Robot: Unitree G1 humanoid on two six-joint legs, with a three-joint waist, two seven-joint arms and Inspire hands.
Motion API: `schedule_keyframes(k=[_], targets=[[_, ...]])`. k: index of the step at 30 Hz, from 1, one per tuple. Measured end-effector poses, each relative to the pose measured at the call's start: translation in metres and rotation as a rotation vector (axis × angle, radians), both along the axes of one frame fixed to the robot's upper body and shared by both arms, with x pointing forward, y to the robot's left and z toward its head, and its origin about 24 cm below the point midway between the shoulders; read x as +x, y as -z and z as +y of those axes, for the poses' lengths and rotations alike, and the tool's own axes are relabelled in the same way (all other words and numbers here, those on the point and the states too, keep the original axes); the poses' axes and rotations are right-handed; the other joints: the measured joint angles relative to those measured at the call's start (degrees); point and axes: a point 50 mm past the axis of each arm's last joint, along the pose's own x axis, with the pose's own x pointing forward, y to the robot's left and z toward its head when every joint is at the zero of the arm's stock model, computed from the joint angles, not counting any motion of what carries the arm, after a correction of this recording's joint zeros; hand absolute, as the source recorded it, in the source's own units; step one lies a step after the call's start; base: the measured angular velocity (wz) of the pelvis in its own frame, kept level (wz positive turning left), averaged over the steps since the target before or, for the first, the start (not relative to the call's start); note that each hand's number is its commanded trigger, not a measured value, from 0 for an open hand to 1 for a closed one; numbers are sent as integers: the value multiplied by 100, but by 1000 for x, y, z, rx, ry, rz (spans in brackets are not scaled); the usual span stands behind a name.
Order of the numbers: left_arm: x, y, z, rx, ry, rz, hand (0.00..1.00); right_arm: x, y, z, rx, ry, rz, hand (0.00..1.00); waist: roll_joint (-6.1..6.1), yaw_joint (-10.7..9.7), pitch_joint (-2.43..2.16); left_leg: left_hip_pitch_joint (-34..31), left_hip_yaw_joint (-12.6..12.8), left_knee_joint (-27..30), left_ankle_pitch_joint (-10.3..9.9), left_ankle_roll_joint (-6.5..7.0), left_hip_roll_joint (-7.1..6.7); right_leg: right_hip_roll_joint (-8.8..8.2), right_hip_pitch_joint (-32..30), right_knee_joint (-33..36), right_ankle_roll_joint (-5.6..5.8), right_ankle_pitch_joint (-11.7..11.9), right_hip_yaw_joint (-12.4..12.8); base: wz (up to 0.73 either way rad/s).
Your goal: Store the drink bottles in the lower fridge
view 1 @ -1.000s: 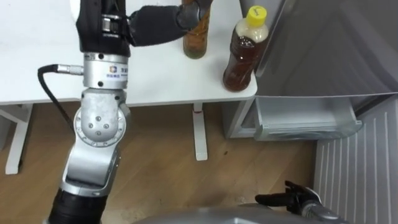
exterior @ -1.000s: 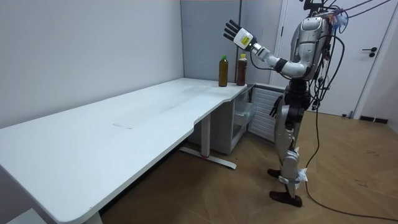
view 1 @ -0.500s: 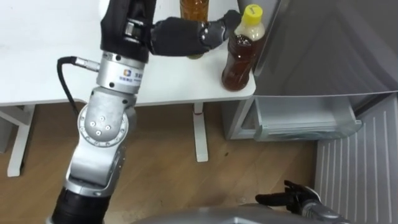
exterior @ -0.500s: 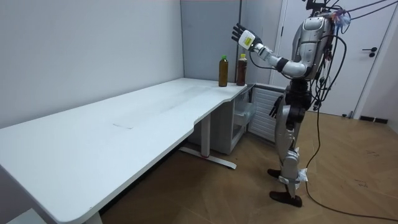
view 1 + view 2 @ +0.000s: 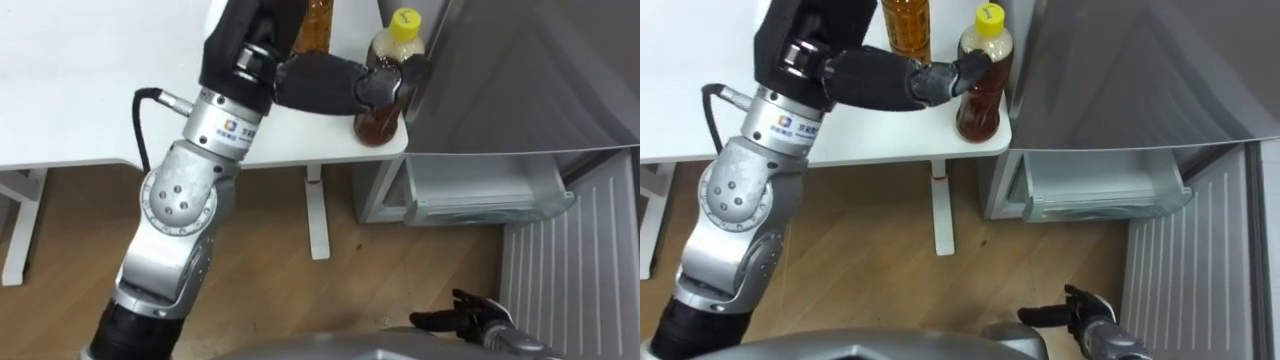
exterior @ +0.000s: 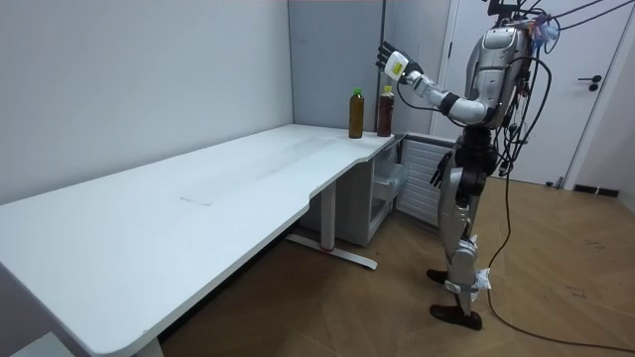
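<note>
Fridge (image 5: 520,80) stood just R of the desk (image 5: 80,90), its lower drawer (image 5: 490,190) open. L hand (image 5: 330,82) reached across the yellow-cap bottle (image 5: 380,120) at the desk corner, fingers (image 5: 400,75) wide, not yet wrapped. Second bottle (image 5: 318,20) stood just beside, behind the wrist. Best approach, IMO: close round mid-body, below the neck, w/o nudging its neighbour, then lift straight up. R hand (image 5: 470,322) hung low, fingers relaxed.

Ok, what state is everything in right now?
Yellow-cap bottle: upright, capped, on table corner, not held.
Green-cap bottle: upright, capped, on table.
Left hand: open, above the bottles.
Right hand: open, hanging low.
Lower fridge: open.
</note>
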Motion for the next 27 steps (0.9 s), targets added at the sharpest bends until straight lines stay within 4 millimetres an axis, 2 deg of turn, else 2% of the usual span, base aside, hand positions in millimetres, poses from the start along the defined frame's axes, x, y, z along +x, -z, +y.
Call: schedule_keyframes(k=[5,21,27], targets=[[-3,2,-8,19,65,2,0,0,0,0,-6,-3,1,0,-18,1,-7,0,-5,0,0,0,-1,0,0,-6,0,0,10,0],[-5,8,-16,73,147,42,0,1,0,0,-28,-24,5,0,9,5,-13,-4,-11,-3,0,0,10,8,-5,11,-1,1,12,0],[-2,22,-14,120,143,112,0,1,0,-2,-36,-22,8,0,66,15,-9,4,-12,-34,-2,-1,23,21,-2,40,-4,3,15,0]])
